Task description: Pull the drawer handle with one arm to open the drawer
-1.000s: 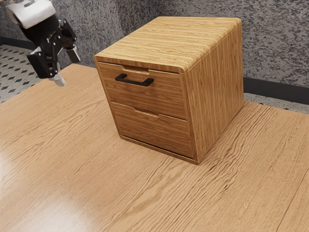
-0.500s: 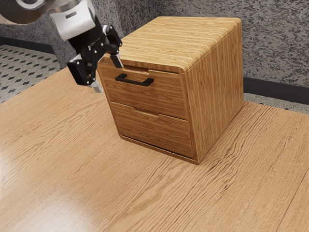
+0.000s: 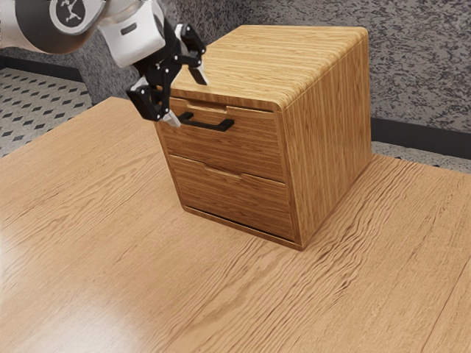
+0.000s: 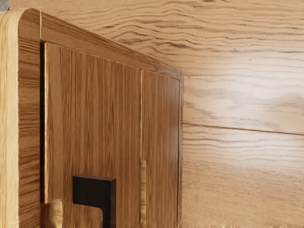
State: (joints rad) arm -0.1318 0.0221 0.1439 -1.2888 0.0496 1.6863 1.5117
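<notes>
From the side, the arm (image 3: 66, 18) comes in from the exterior view's upper left. The gripper (image 3: 185, 100) hangs at the cabinet's (image 3: 324, 110) top front corner, on the exterior view's left. Its jaws are spread wide and hold nothing. One fingertip is over the cabinet's top edge, and the other is just beside the near end of the black handle (image 3: 206, 123); whether it touches the handle I cannot tell. The top drawer (image 3: 243, 151) sits flush with the cabinet front, shut, and so does the lower drawer (image 3: 235, 195). The table (image 3: 147, 257) stretches wide and open in front of the drawers.

The wrist view gives the close detail. The handle's square end is right under the hand. A thin dark gap (image 4: 42, 118) runs along the top drawer's edge, next to the cabinet's rounded front edge. A straight seam (image 4: 141, 142) lies between the two drawer fronts, and open table lies beyond the cabinet's bottom edge.
</notes>
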